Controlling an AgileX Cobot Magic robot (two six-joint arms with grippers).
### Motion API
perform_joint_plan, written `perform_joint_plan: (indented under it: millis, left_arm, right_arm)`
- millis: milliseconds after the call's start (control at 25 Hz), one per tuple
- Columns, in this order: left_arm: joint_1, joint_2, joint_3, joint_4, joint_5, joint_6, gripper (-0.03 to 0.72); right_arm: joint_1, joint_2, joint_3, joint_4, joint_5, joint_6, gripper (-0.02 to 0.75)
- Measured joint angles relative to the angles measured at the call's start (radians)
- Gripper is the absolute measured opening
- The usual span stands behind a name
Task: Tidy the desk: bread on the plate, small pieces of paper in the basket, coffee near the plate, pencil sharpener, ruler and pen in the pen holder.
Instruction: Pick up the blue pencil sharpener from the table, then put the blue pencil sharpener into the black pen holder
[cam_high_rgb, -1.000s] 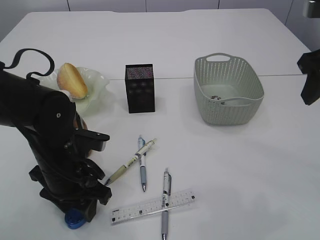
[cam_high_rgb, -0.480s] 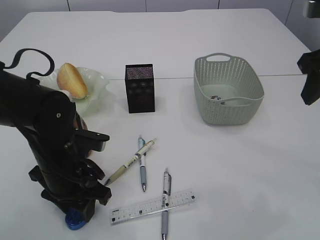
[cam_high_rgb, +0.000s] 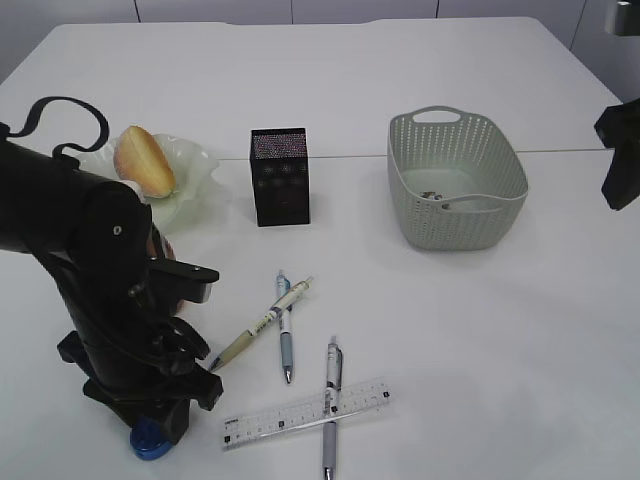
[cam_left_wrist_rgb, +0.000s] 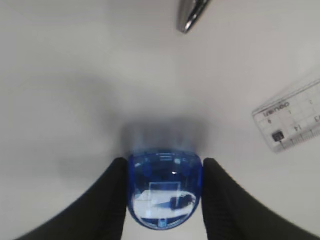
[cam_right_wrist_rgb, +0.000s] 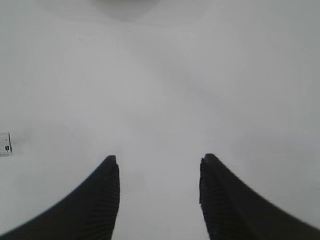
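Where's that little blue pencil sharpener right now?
The pencil sharpener sits on the desk at the near left, between the left gripper's fingers, just left of the ruler.

Little here beyond the task set. Past the far edge of the desk (cam_high_rgb: 420, 60) runs a row of pale wall panels (cam_high_rgb: 215, 10), flat and off-white, split by thin dark vertical seams. At the far right corner a small grey object (cam_high_rgb: 625, 15) sits cut off by the frame; can't tell what it is. Grey background surface (cam_high_rgb: 600, 50) shows beyond the right edge, blurred, no detail.
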Motion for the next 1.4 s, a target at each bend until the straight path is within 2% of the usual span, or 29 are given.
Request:
perform_joint_plan:
  millis: [240, 680, 1080, 1240, 1280, 1400]
  left_arm:
    - [0.0, -0.011, 0.0, 0.0, 0.006, 0.0, 0.323]
    - [0.0, -0.191, -0.002, 0.0, -0.036, 0.0, 0.323]
    - [0.0, -0.308, -0.01, 0.012, -0.343, 0.0, 0.323]
    - [0.0, -0.308, -0.074, 0.064, -0.458, 0.0, 0.323]
    - [0.0, -0.308, -0.097, 0.082, -0.484, 0.0, 0.344]
    - [0.006, -0.288, -0.159, 0.114, -0.561, 0.0, 0.323]
  right_arm:
    - [0.0, 0.0, 0.0, 0.0, 0.0, 0.0, 0.379]
    - [0.0, 0.0, 0.0, 0.0, 0.0, 0.0, 0.38]
    - [0.0, 0.0, 0.0, 0.001, 0.0, 0.0, 0.379]
    - [0.0, 0.0, 0.0, 0.001, 0.0, 0.0, 0.38]
    - [0.0, 0.0, 0.0, 0.001, 0.0, 0.0, 0.38]
    - [0.0, 0.0, 0.0, 0.002, 0.0, 0.0, 0.38]
